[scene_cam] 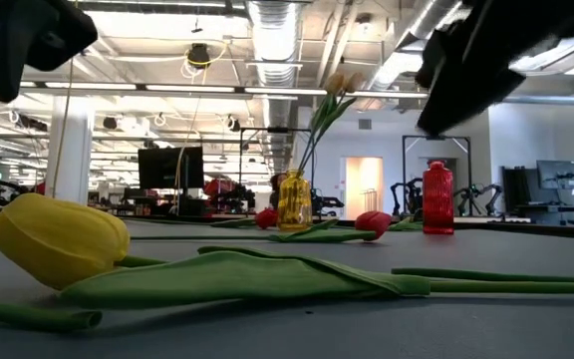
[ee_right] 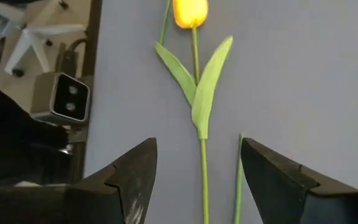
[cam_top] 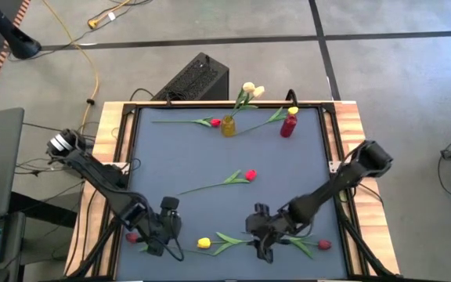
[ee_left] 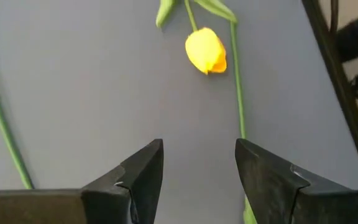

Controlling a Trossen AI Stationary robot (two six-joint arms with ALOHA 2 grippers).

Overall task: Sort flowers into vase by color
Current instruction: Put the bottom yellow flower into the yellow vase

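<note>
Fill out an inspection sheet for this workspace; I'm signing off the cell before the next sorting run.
Surface: grey table top, wooden border.
Job's things: yellow vase holding cream tulips; red vase holding no flower; yellow tulip at the near edge; red tulips lying loose, one mid-table.
Clutter: nothing seen.
Grippers: left gripper open above the table near the yellow tulip; right gripper open over the yellow tulip's stem.
Cables: yellow cable on the floor.
Surroundings: black box behind the table.

Tulip (cam_top: 203, 244) — on table (cam_top: 210, 157) — between both grippers
</note>
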